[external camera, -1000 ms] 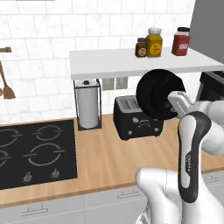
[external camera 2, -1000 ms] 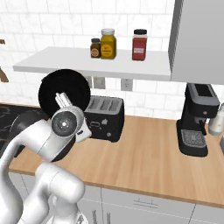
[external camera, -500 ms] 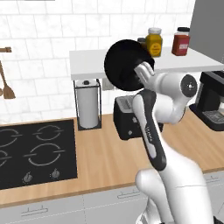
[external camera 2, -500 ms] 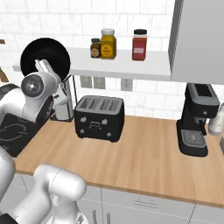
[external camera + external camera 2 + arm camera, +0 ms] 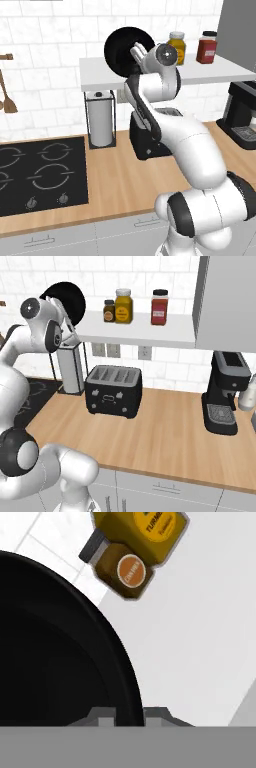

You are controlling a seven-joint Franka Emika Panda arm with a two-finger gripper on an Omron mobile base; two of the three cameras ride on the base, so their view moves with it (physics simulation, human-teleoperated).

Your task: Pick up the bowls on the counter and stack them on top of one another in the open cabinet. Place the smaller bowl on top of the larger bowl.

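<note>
Left base view: arm raised high, pincer (image 5: 136, 50) clamped on the rim of a black bowl (image 5: 125, 50), held on edge, face toward the camera, in front of the left part of the white shelf (image 5: 210, 72). Can't tell which of the two bowls it is. Yellow jar (image 5: 176, 47) and red jar (image 5: 207, 47) stand on the shelf to the right of the bowl. Below on the worktop (image 5: 115, 175): paper towel holder (image 5: 101, 119), toaster (image 5: 150, 135) partly behind the arm, hob (image 5: 40, 172) at left, coffee machine (image 5: 245, 115) at right. Right base view: bowl (image 5: 67, 301) up at the shelf's (image 5: 135, 333) left end, pincer (image 5: 62, 310) on its lower edge. Small brown jar (image 5: 109, 310), yellow jar (image 5: 123, 305), red jar (image 5: 159, 306) in a row further right on the shelf. Toaster (image 5: 113, 390) on the worktop (image 5: 165, 436) under the shelf, coffee machine (image 5: 225, 393) right. Hand view: bowl (image 5: 55, 647) rim runs between the two finger tips (image 5: 102, 716), so the grip is on the rim. Shelf surface (image 5: 200, 622) beyond, small brown jar (image 5: 122, 572) and yellow jar (image 5: 142, 532) near the top, just clear of the bowl.
</note>
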